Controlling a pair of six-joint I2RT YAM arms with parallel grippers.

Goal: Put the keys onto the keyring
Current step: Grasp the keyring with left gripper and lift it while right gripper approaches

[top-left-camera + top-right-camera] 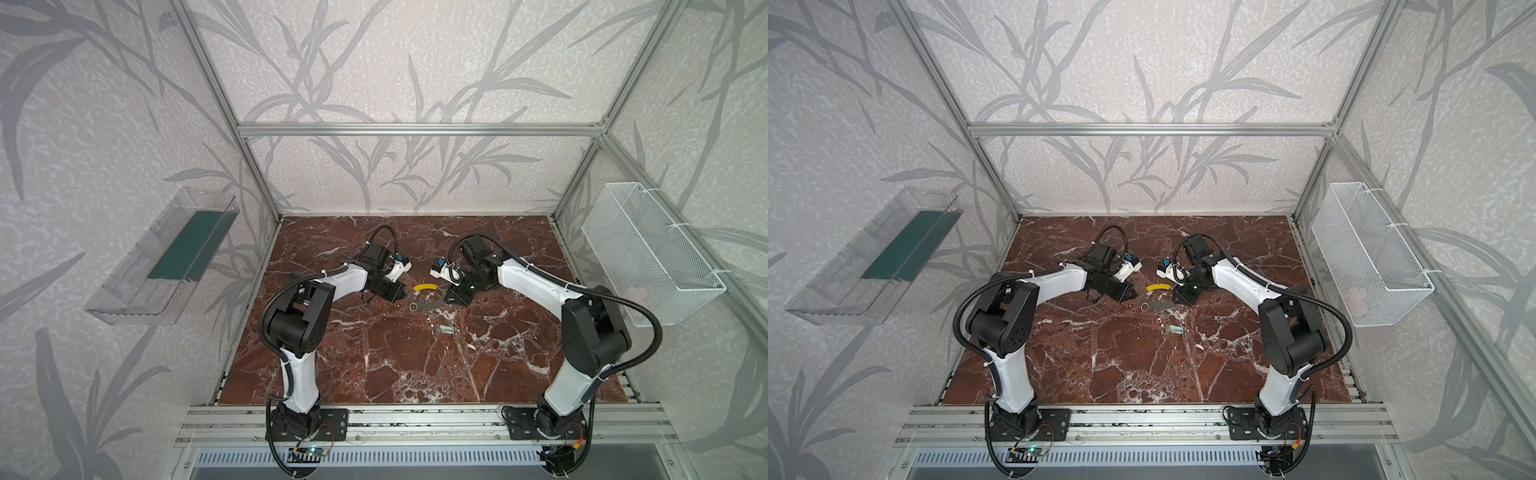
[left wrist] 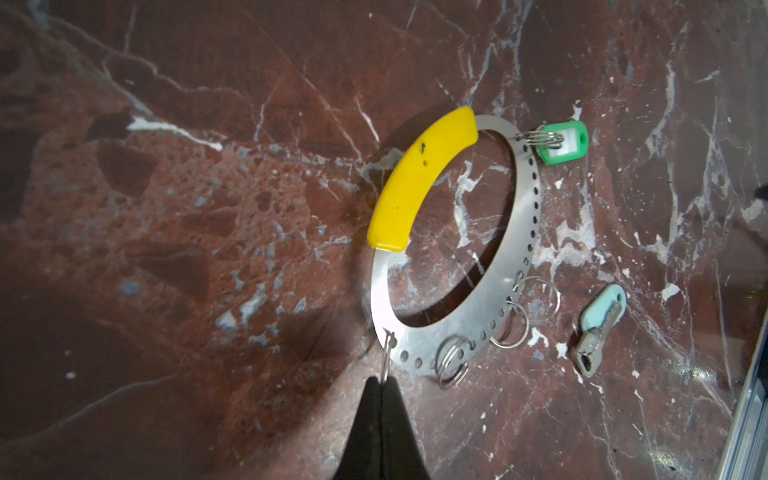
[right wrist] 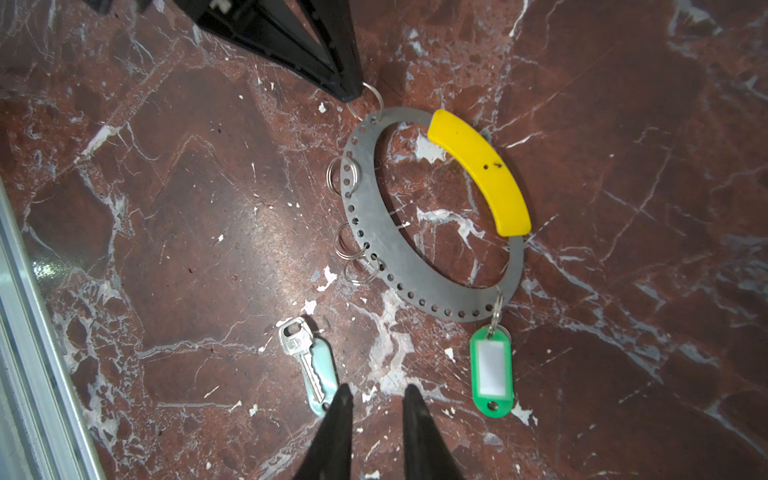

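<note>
The keyring (image 3: pixel 374 216) is a flat grey hoop with a row of holes and a yellow segment (image 3: pixel 482 174). It lies on the red marble between the arms in both top views (image 1: pixel 424 305) (image 1: pixel 1158 305). My left gripper (image 2: pixel 384 380) is shut on a small split ring (image 2: pixel 388 353) at the hoop's end, also seen in the right wrist view (image 3: pixel 370 95). One key (image 3: pixel 309 365), metal with a pale teal tag, lies loose beside the hoop (image 1: pixel 445 329). A green tag (image 3: pixel 491 374) hangs from the hoop. My right gripper (image 3: pixel 378 392) is open and holds nothing, its fingertips well away from the loose key.
Several empty split rings (image 3: pixel 343 174) hang from the hoop's holes. A clear plastic bin (image 1: pixel 162 257) is fixed to the left wall and a white wire basket (image 1: pixel 652 249) to the right wall. An aluminium rail (image 1: pixel 415 419) runs along the front edge.
</note>
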